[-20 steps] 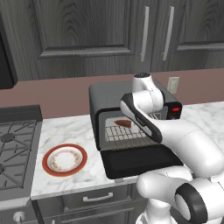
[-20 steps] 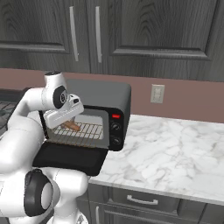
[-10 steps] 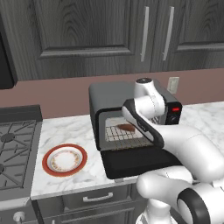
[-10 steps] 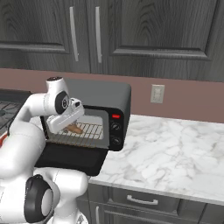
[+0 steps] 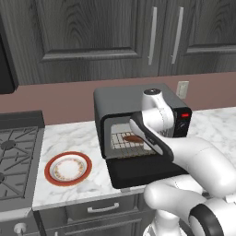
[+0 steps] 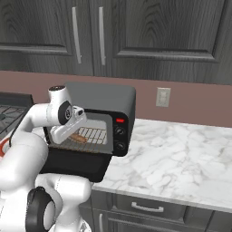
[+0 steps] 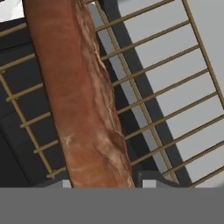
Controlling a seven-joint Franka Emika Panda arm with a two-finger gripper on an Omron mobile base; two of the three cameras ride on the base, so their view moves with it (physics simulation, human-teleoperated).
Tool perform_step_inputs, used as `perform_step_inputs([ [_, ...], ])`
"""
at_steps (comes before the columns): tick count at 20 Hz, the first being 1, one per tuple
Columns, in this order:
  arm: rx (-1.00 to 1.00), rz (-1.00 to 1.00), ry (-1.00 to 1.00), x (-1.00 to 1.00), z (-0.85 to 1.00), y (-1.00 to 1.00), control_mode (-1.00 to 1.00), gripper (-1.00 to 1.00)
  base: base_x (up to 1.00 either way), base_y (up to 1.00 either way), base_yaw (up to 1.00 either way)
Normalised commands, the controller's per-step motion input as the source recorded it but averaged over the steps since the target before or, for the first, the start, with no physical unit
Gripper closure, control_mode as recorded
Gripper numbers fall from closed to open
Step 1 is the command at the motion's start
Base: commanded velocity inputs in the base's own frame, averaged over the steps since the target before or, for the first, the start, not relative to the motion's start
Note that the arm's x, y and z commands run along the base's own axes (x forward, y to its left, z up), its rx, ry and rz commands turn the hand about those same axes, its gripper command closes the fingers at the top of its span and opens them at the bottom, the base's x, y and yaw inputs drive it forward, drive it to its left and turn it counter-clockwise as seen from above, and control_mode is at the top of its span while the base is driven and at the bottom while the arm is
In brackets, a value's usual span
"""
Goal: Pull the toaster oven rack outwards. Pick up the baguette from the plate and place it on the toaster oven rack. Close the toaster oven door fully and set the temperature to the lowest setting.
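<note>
The baguette [image 7: 83,109] lay on the rack [image 7: 175,100] inside the oven [image 5: 124,99], its door [image 5: 143,173] down. Whether the gripper held the loaf could not be told. Best to let go fully, then lift straight clear.

Baguette [image 5: 133,138] lying on toaster oven rack [image 5: 123,141] inside toaster oven [image 5: 120,100]; plate [image 5: 68,168] sitting left of it on counter [image 5: 78,135].
</note>
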Motion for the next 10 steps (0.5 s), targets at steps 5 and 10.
perform_step_inputs([
  [5, 0.0, 0.05, 0.0, 0.09, -0.03, 0.0, -1.0, 1.0, 0.0, 0.0, 0.0],
  [10, 0.0, 0.05, 0.0, 0.14, -0.05, 0.0, -1.0, -1.0, 0.0, 0.0, 0.0],
])
